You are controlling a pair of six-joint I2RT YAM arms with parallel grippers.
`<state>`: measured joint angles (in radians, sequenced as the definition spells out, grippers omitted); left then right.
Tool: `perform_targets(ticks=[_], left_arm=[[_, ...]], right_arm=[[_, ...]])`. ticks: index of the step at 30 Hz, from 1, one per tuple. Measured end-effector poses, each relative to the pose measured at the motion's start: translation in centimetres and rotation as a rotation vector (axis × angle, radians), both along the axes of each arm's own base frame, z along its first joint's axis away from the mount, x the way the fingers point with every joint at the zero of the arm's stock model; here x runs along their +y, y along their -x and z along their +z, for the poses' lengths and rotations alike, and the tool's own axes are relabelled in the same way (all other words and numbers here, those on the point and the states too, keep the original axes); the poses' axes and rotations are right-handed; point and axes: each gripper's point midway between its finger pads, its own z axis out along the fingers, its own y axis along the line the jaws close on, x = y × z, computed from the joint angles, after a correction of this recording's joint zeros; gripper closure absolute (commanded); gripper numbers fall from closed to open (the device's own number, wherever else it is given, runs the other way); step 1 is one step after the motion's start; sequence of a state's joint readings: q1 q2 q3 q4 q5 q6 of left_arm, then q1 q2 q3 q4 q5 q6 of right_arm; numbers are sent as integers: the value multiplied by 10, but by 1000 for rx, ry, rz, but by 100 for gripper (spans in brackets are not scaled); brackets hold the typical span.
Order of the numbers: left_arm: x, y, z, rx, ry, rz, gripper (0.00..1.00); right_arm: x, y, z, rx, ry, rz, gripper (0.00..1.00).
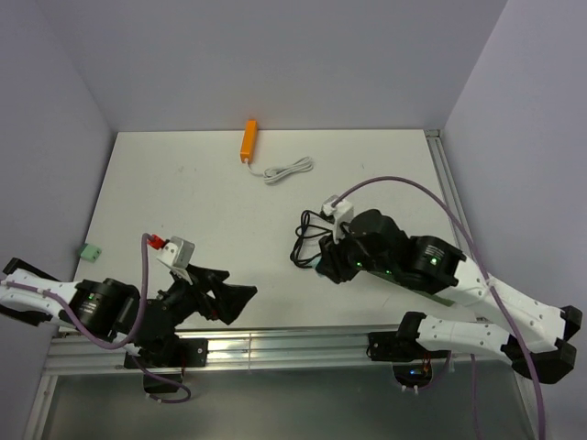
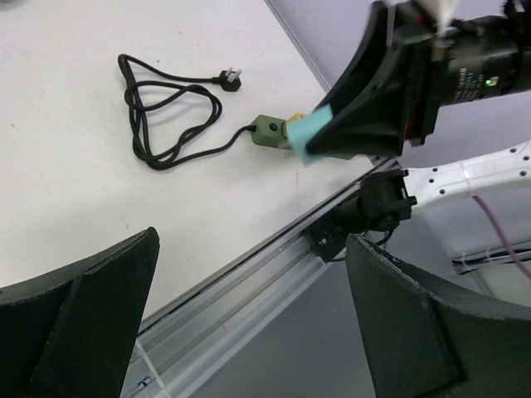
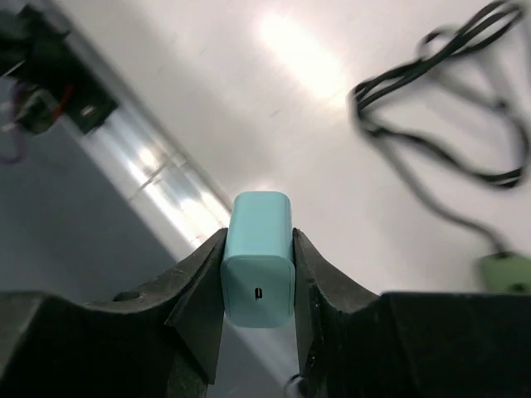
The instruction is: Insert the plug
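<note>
White table (image 1: 183, 192), matte, with a few faint marks. Orange stick-shaped device (image 1: 249, 139) lies at the far edge, close to the back wall (image 1: 275, 55). White cable (image 1: 289, 170) sits loosely coiled just right of the device's near end and looks attached to it. Small green block (image 1: 90, 249) is at the table's left edge; can't tell if it's on or off the surface. Aluminium rail (image 1: 275, 346) runs along the near edge.
</note>
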<state>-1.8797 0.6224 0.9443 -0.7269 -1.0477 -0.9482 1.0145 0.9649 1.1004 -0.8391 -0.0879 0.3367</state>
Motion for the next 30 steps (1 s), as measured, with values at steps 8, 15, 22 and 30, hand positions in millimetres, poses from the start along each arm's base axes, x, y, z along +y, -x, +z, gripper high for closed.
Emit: perform_targets(ticks=[8,15,22,30], left_arm=[[3,2,-12,46,14,1,1],[6,5,-30,73,36,-27,1],[9,11,-41,110,151,-87,4],[1,19,-40,94,209,-148,4]], right_arm=[[-57,-42,16,-475,125,-10,100],[-91,-87,-16,-517,450,-10,100],[-176,-116,-83,-265,773,-47,100],[-248,-109,-58,-190,890,-119,100]])
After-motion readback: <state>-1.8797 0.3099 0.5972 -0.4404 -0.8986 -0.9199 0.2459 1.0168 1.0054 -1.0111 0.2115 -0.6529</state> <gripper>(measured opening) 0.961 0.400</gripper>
